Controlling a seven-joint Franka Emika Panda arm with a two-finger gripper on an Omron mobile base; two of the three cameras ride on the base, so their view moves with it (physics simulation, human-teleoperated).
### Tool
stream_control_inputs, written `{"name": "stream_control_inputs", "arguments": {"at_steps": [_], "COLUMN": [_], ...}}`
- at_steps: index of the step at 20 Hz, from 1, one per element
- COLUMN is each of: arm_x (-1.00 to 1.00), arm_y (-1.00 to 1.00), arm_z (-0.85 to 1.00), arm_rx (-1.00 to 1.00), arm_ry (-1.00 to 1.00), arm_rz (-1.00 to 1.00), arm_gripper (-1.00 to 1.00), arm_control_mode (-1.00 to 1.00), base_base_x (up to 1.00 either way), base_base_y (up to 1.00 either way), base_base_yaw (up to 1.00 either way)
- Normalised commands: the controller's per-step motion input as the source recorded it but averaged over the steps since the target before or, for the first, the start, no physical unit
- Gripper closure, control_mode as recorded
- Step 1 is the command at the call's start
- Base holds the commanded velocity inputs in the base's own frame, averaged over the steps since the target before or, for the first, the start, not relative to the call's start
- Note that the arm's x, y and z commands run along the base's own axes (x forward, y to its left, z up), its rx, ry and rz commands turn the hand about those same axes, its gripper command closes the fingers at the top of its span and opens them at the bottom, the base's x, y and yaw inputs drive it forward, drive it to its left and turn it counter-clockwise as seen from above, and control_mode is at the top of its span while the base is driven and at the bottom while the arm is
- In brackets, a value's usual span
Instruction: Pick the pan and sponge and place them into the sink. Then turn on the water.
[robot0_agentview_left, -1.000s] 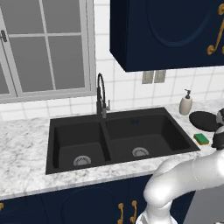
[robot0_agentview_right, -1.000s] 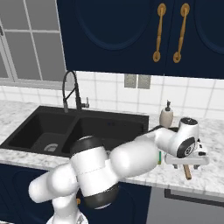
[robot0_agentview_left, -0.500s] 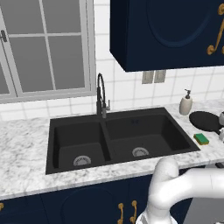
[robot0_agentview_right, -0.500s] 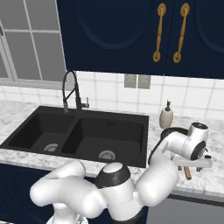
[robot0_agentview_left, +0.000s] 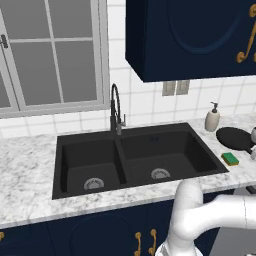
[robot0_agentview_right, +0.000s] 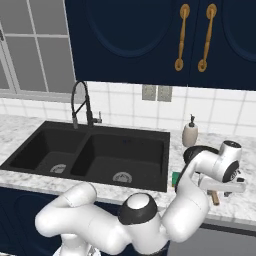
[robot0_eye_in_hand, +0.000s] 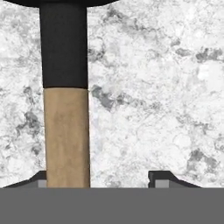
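Note:
The black pan (robot0_agentview_left: 235, 137) lies on the marble counter right of the sink (robot0_agentview_left: 137, 155), and the green-topped sponge (robot0_agentview_left: 230, 158) sits just in front of it. My hand hangs over the pan's handle at the counter's right end, with the gripper (robot0_agentview_right: 216, 192) pointing down. In the hand view the light-brown handle (robot0_eye_in_hand: 68, 135) runs up between my fingertips, close against the left fingertip (robot0_eye_in_hand: 41, 179) and well apart from the right one. The gripper (robot0_eye_in_hand: 103, 181) is open around the handle. The arm hides most of the pan (robot0_agentview_right: 192, 152) in the right base view. The sponge (robot0_agentview_right: 176, 178) peeks out beside the arm.
A beige soap dispenser (robot0_agentview_left: 212, 119) stands behind the pan near the tiled wall. The dark gooseneck faucet (robot0_agentview_left: 116, 112) rises behind the sink's divider. Navy cabinets hang above the right basin. The counter's front edge runs just below the handle's end (robot0_agentview_right: 215, 198).
The hand has swung right and dropped lower over the pan's handle. The fingers have started to narrow around it.

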Motion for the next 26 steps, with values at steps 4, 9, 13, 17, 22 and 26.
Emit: {"name": "stream_control_inputs", "arguments": {"at_steps": [4,9,13,17,22,26], "arm_x": [0.02,0.0,-0.01,-0.13,-0.04,0.0], "arm_y": [0.38,0.53,0.73,0.83,0.74,0.34], "arm_z": [-0.76,-0.71,-0.64,-0.56,-0.46,-0.21], "arm_rx": [-0.01,0.0,0.0,0.04,0.0,0.0], "arm_ry": [0.0,0.0,0.0,0.0,0.0,-0.06], "arm_rz": [0.0,0.0,0.0,0.01,0.01,0.0], "arm_gripper": [1.0,1.0,1.0,1.0,1.0,1.0], "arm_control_mode": [-1.0,-1.0,-1.0,-1.0,-1.0,-1.0], "base_base_x": [0.0,0.0,0.0,0.0,0.0,0.0], "base_base_y": [0.0,0.0,0.0,0.0,0.0,0.0], "base_base_yaw": [0.0,0.0,0.0,0.0,0.0,0.0]}}
